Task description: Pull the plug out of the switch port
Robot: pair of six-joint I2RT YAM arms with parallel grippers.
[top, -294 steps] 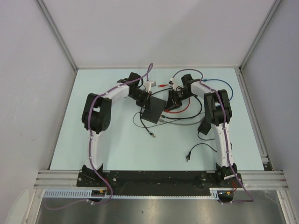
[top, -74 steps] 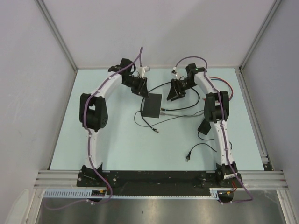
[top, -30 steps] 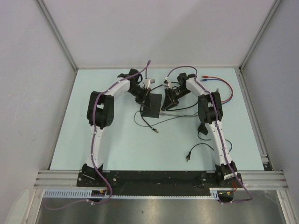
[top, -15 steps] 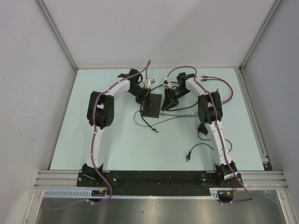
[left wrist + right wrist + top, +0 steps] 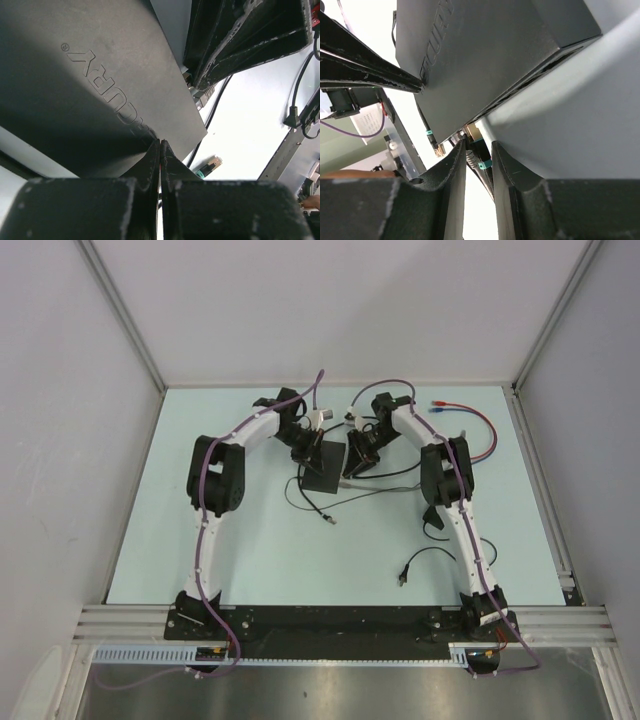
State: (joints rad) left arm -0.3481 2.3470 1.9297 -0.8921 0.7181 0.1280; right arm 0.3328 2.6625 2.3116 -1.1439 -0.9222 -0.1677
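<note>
**Q:** What is counted, from the largest down?

**A:** One pale table (image 5: 250,560) is seen. Two arms are bolted at its 6 o'clock edge, the left arm (image 5: 205,490) and the right arm (image 5: 455,510). One switch (image 5: 325,472) is laid flat just beyond the table's middle, toward 12 o'clock. One red cable (image 5: 488,440) and one blue cable (image 5: 455,411) are looped at 2 o'clock. One grey cable (image 5: 390,477) is run off from the switch toward 3 o'clock. One black lead (image 5: 308,502) is curled beside the switch, and a second black lead (image 5: 435,555) is left at 4 o'clock.

**Q:** How is the switch placed against each claw?

**A:** The left gripper (image 5: 160,145) is closed tight, its fingers pressed together, with the tip set on the switch's top face. From above, the switch is found at 4 o'clock of it. The switch is found at 9 o'clock of the right gripper (image 5: 478,147), whose fingers (image 5: 455,165) are held narrowly apart. One plug (image 5: 471,131) is seen at the switch's socket edge, just past those fingertips. Whether it is touched cannot be told.
</note>
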